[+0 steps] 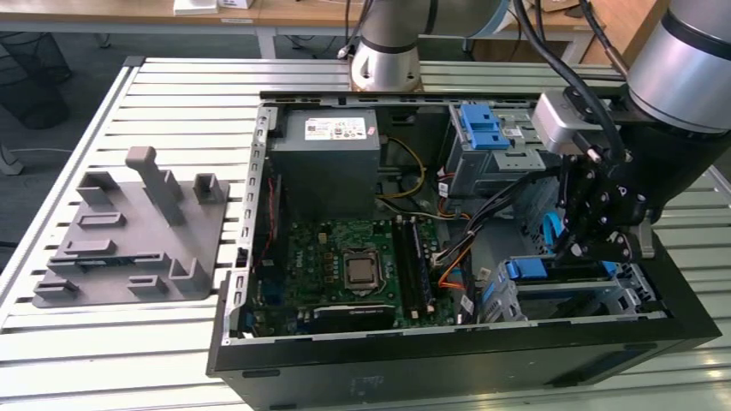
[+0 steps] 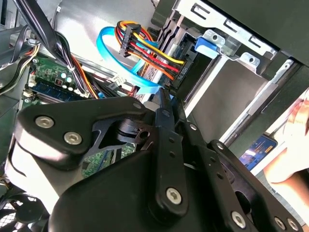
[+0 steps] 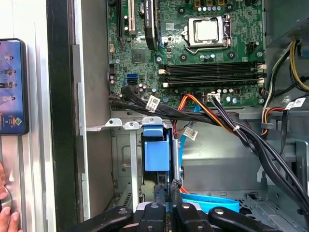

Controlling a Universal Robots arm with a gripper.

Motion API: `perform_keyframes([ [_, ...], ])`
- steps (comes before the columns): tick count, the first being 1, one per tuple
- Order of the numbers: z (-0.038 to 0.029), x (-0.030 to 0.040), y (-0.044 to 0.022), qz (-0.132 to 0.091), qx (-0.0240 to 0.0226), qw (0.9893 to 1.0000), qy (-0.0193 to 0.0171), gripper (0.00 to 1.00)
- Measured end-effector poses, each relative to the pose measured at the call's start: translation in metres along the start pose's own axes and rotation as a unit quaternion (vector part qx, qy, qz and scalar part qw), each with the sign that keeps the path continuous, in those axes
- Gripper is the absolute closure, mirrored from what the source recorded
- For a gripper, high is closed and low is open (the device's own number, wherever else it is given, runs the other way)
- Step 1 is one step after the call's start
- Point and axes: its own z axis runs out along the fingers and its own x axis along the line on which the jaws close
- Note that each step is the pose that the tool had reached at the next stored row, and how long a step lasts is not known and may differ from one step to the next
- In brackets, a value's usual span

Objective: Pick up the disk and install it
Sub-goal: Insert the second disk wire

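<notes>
One arm, one gripper [image 1: 585, 251], at the right of the exterior view, reaching down into an open computer case [image 1: 246, 257].

- Fingers [image 3: 158, 193]: drawn close together, with nothing seen held between them. In both wrist views their tips stand just beside the blue end of the disk, at its edge; whether they touch it I cannot tell.
- Disk [image 1: 528, 269]: seated on edge in the metal drive cage [image 1: 628, 300] at the lower right of the exterior view. Its blue rail faces up, directly under the gripper. In the first wrist view the same blue end [image 3: 157, 150] sits between the cage's silver tabs.
- Case: lies on its side, panel off, on a slatted metal surface [image 1: 171, 86].
- Motherboard [image 1: 354, 265]: green, at lower centre of the exterior view, with a bare processor in its socket.
- Grey box [image 1: 331, 163]: bears a white sticker and lies above the motherboard.
- Blue latch [image 1: 484, 128]: ridged, on the upper cage at upper right of centre.
- Cables [image 2: 154, 55]: a red, yellow and black bundle with a flat blue ribbon [image 2: 108, 48], running close past the fingertips.
- Grey fixture [image 1: 126, 240]: moulded, with upright posts, on the surface at the left, well apart from the case.
- Phone [image 3: 12, 87]: lit screen, lying on the surface outside the case wall.
- Hand [image 3: 5, 215]: a person's hand, at the frame edge near the phone.
</notes>
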Motion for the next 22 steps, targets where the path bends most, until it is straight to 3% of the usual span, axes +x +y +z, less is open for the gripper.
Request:
perform_keyframes([
  [22,-0.0018,0.0002,-0.0001,0.000,-0.0001,1.0000,-0.0014,0.84],
])
